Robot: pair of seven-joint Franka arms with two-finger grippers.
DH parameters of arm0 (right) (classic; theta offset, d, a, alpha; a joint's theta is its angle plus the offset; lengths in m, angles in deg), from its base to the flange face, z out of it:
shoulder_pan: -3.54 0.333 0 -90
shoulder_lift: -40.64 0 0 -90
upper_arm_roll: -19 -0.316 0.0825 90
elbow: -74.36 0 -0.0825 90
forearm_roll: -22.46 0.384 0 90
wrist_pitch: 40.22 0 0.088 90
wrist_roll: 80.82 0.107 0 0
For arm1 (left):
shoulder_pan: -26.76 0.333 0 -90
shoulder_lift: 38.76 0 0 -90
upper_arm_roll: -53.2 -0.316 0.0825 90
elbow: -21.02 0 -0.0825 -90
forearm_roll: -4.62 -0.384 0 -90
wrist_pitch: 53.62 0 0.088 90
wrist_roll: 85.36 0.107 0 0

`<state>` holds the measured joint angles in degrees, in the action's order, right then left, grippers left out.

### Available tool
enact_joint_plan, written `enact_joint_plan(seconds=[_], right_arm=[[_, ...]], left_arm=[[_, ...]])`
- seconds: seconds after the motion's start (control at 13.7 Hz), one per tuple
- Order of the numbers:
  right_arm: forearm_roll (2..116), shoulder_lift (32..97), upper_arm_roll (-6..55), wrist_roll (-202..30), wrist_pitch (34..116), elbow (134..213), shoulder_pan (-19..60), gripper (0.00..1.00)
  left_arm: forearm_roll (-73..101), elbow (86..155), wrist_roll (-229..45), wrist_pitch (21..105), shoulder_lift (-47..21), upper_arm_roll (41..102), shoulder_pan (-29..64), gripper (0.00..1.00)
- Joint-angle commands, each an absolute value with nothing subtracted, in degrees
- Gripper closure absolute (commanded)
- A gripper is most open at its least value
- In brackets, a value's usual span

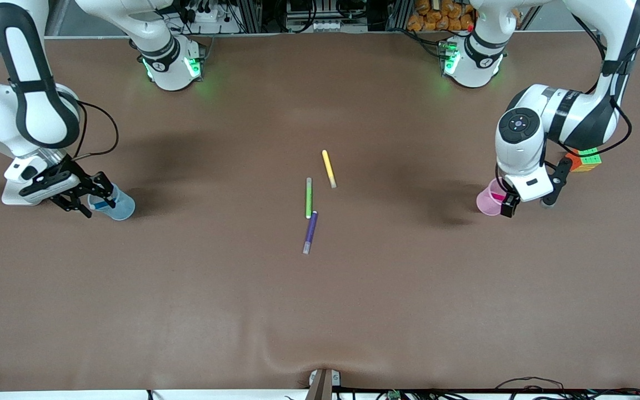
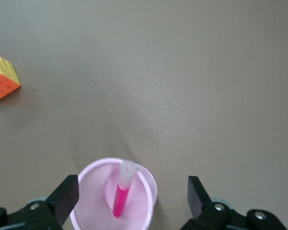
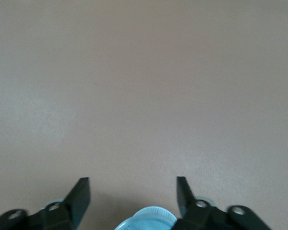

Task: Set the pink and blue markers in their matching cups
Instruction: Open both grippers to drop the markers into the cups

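Both markers appear delivered, and the step in hand is judged to be a clean release and withdrawal. The pink marker [image 2: 121, 194] stands tilted inside the pink cup [image 2: 145, 184], pale end up and leaning on the rim; this cup sits near the table edge at the left arm's end, roughly midway between the robots' edge and the front camera's edge. The left gripper [image 2: 133, 195] hangs directly over it with its fingers spread wide and grasping nothing, one on each side of the cup. The blue cup [image 1: 121, 206] stands near the edge at the right arm's end; a dark blue shape inside it, seen from the front, is judged to be the blue marker [image 1: 101, 205], though the right wrist view shows only the rim. The right gripper [image 1: 88, 195] sits over that cup, fingers released and apart. To finish well, each arm should rise straight up until the fingers are above the marker tips, since any sideways drift could clip a leaning marker or tip a light cup. The green marker [image 1: 308, 198], yellow marker [image 1: 329, 168] and purple marker [image 1: 310, 231] lie mid-table and need no handling; a colour cube [image 1: 584, 160] rests just beside the left arm's wrist.
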<state>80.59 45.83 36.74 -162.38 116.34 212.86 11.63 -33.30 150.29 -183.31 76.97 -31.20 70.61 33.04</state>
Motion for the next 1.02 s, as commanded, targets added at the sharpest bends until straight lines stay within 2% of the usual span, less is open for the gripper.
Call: enact_joint_plan(seconds=[0.0,0.51,0.73,0.95], right_arm=[[82.1,45.7,36.3,-162.7,114.8,210.9,10.4,0.00],[81.6,47.4,36.4,-150.7,111.2,205.5,10.6,0.00],[79.9,51.4,36.8,-150.7,102.2,198.4,7.6,0.00],[72.5,53.3,36.8,-145.2,96.6,192.7,5.2,0.00]], left_arm=[[-28.2,146.6,-181.6,71.4,-31.6,73.0,33.1,0.00],[-13.4,137.0,-171.0,61.0,-31.7,74.1,33.5,0.00],[-10.0,133.1,-165.7,55.9,-31.9,74.1,33.6,0.00],[-3.3,126.5,-160.4,50.2,-31.6,73.9,33.8,0.00]])
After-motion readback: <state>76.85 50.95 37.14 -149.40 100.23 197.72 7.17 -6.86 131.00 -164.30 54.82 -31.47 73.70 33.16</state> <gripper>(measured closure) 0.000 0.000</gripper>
